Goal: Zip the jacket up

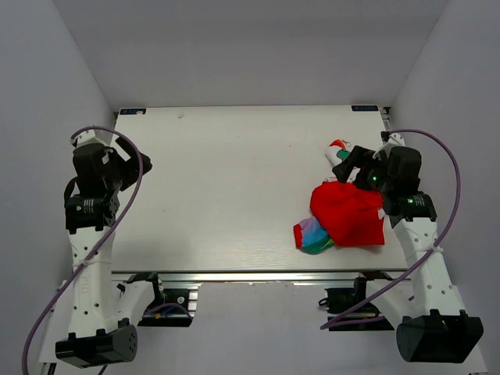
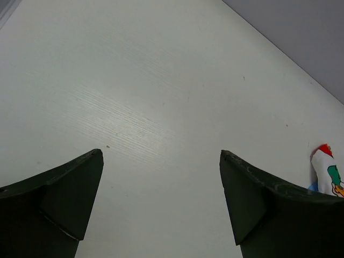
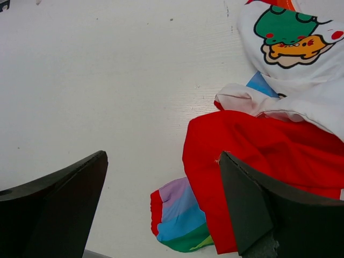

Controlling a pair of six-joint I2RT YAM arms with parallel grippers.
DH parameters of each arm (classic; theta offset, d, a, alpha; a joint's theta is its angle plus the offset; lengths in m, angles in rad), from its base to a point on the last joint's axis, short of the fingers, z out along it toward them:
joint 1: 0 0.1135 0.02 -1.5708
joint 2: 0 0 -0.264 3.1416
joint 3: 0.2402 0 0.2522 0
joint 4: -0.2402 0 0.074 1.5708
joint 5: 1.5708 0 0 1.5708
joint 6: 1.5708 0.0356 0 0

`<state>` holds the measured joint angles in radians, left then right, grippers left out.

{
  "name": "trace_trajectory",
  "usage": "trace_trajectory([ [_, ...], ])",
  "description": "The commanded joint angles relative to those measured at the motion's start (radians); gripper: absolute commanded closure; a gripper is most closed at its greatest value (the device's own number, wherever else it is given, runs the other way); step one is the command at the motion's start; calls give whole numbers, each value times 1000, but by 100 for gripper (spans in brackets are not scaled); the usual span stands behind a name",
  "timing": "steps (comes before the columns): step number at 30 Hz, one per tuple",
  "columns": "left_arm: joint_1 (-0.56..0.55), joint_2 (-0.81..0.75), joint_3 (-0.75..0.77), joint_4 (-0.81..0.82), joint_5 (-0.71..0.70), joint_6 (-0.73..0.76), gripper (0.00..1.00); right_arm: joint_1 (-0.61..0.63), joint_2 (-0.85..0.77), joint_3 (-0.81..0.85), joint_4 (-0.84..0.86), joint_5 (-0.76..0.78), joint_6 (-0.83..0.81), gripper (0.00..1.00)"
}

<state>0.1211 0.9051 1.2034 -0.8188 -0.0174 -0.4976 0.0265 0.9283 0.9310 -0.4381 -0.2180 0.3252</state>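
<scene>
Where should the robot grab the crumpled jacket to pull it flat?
Probably the striped sleeve. It pokes out flat from under the red heap of the jacket and lies free on the table. Come straight down on it at the heap's left side with the right arm's open fingers, which hang high above the table.

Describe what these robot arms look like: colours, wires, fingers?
The left arm and right arm have white links with black joints and bases. A lilac cable loops along each. The left gripper and right gripper are dark, with two blunt wedge-shaped fingers. A small green light glows on the right wrist.
</scene>
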Motion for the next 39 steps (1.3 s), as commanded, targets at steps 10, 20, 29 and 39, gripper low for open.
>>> trace_trajectory([
  [10, 0, -38, 1, -2, 0, 14, 2, 1, -14, 18, -48, 365, 140, 11],
  [20, -1, 17, -99, 64, 82, -21, 2, -14, 187, 18, -65, 454, 135, 11],
  [29, 0, 28, -139, 110, 152, 1, 2, -99, 677, 112, 6, 418, 150, 35],
  [39, 0, 14, -111, 96, 175, 24, 2, 117, 666, 412, -36, 160, 16, 100],
])
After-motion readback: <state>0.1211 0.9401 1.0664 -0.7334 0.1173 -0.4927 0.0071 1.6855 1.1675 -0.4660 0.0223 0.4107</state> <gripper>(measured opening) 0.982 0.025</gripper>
